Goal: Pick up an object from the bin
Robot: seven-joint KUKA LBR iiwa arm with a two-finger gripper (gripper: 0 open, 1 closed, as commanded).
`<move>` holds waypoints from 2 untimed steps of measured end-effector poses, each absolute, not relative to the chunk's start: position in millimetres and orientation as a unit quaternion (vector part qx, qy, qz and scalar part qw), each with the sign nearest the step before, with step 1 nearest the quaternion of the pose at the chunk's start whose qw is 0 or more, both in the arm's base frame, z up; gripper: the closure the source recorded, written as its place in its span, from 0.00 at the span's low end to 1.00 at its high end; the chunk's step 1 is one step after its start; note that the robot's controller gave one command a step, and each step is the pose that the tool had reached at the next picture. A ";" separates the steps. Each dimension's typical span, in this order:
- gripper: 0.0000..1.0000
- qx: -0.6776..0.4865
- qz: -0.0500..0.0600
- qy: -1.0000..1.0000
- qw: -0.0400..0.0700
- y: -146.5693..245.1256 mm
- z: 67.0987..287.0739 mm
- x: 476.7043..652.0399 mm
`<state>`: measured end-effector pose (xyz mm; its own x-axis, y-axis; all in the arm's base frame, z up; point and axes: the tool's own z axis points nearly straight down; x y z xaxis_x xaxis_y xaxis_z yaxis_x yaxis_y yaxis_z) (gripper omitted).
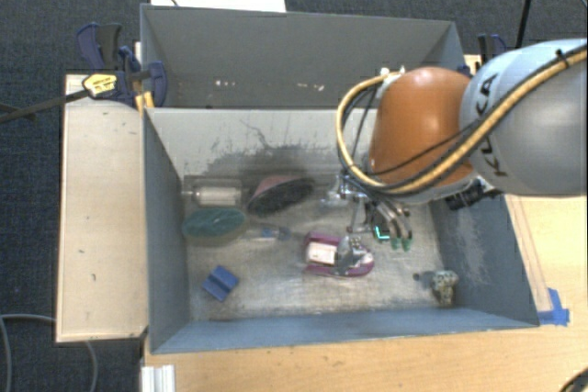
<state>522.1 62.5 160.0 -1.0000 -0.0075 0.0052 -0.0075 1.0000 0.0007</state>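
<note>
Where the arm (533, 119) comes down into the grey metal bin (294, 50), its orange cover (418, 128) and looped cables (347, 119) hang over the gripper (354, 251). The gripper itself sits low, just above the bin floor, a little to the near side of the middle. The tip of the gripper meets a small purple and white object (322, 254) that lies flat on the floor, and the tip touches or overlaps that object's right end. How far the jaws stand open cannot be told, because the wrist and its metal parts cover them from above. Whether the purple and white object is clamped between them cannot be told either.

Away from the jaws on the side opposite the arm lies a loose group of things. A dark oval brush with a pinkish edge (280, 194) is the nearest of them, up towards the back wall. Beyond it lies a pale, clear cylinder (213, 195) on its side. A teal round disc (213, 222) lies just in front of that cylinder, and a thin bluish stick (264, 235) lies between the disc and the jaws. A small blue block (220, 282) rests well apart from the jaws, near the front wall. On the arm's side of the jaws, near the front corner, sits a small olive-brown lump (445, 286), clear of the gripper.
</note>
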 end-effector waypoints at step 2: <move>1.00 0.022 -0.001 -1.000 -0.007 58.7 74.6 527.1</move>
<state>527.1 58.7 74.6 -0.9989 -0.0445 -0.0144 -0.0445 0.9990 0.0015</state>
